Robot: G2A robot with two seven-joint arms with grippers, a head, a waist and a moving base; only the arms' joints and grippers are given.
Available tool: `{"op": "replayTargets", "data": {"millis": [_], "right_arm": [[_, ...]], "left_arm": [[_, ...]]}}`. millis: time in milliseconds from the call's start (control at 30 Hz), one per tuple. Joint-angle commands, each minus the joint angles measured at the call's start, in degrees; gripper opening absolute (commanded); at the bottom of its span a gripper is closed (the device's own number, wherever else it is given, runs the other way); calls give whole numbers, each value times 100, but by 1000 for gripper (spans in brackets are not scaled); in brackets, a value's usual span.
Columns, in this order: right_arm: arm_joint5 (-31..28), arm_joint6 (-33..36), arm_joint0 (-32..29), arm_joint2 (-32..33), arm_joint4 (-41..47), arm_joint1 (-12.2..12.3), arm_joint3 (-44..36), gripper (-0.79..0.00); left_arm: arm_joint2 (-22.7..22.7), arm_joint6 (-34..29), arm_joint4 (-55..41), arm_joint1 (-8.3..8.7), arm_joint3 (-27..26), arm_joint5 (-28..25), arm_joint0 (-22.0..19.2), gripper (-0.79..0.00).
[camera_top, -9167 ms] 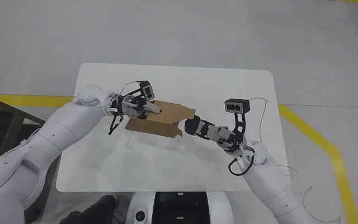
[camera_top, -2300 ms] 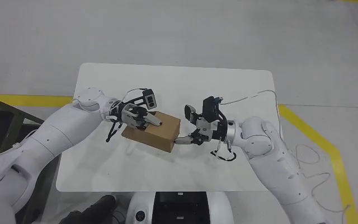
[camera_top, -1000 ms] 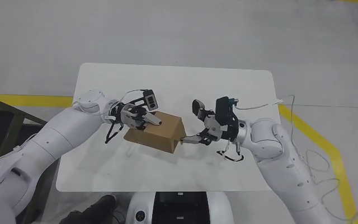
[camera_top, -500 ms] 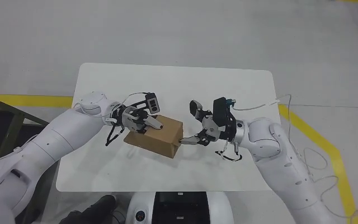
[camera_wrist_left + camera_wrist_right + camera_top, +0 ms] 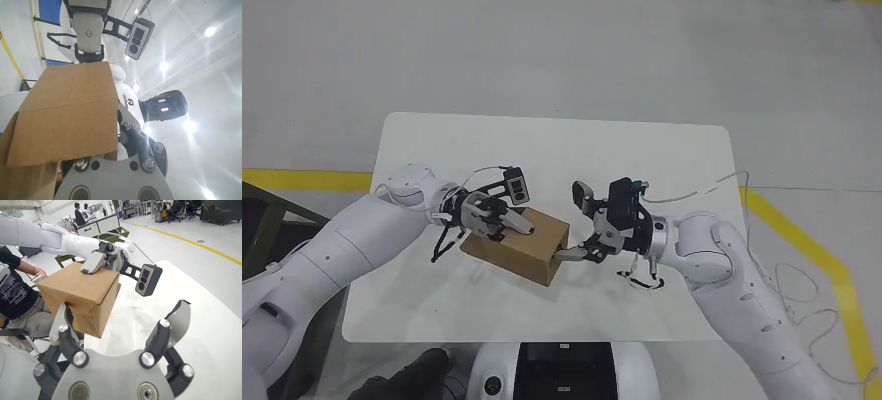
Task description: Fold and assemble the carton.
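Observation:
A brown carton [image 5: 517, 245] is held folded up as a box in the air above the middle of the white table [image 5: 662, 160]. My left gripper [image 5: 506, 222] is shut on its top panel, with one finger [image 5: 92, 265] lying flat on top. In the left wrist view the carton [image 5: 66, 113] sits right in front of the gripper base. My right gripper [image 5: 121, 313] is open at the carton's [image 5: 81, 289] end face. One of its fingers [image 5: 62, 315] presses against the end flap and the other finger [image 5: 179, 313] stands free over the table.
White table surface lies bare beyond and to the right of the carton. The table's front edge [image 5: 542, 340] is close below the carton in the top view. The left arm's wrist camera [image 5: 148, 280] juts out beside the carton.
My right gripper has shifted a little toward the carton, its lower finger staying on the end flap. The carton's near corner has moved slightly toward the front edge.

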Motion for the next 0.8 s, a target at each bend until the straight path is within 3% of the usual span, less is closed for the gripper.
{"op": "replayTargets", "data": {"millis": [0, 467, 767], "right_arm": [[27, -31, 5, -21, -42, -1, -13, 0], [142, -289, -34, -81, -225, 7, -64, 0], [173, -91, -470, 429, -67, 153, -436, 0]], "left_arm": [[9, 0, -6, 0, -6, 2, -6, -785], [76, 0, -9, -4, -4, -28, -48, -785], [77, 0, 95, 7, 274, -76, -98, -785]]}}
